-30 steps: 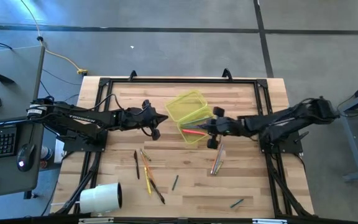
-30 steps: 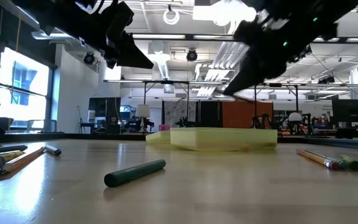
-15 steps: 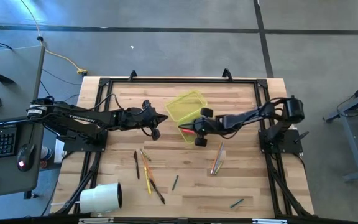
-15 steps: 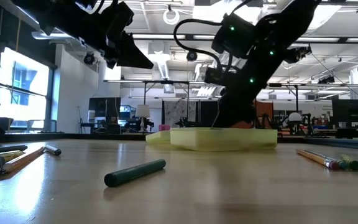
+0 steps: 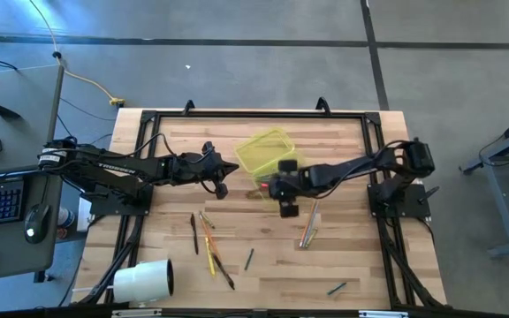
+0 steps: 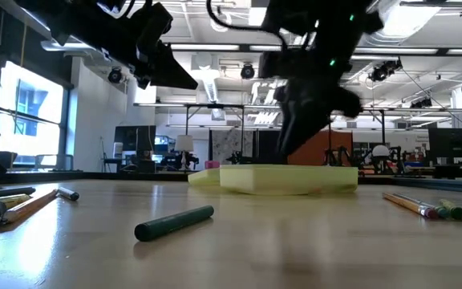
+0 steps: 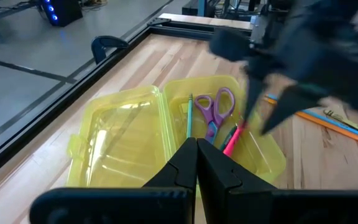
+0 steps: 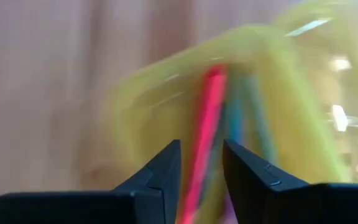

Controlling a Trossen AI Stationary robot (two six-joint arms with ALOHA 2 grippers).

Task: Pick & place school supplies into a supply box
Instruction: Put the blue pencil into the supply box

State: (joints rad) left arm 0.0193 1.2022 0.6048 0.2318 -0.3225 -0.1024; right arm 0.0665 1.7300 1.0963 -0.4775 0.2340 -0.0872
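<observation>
Now — right gripper (image 8: 201,163), fingers parted | pink marker (image 7: 232,138) lies just ahead inside the supply box (image 5: 269,160), long axis running away from fingertips | left gripper (image 7: 196,163) pressed together, short of the box — farther pens (image 5: 208,243) wait.

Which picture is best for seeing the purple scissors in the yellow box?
The left wrist view. The purple scissors lie in plain sight inside the open yellow box. From above, the right arm covers that part of the box. The low view shows only the box's wall, and the right wrist view is too blurry.
</observation>
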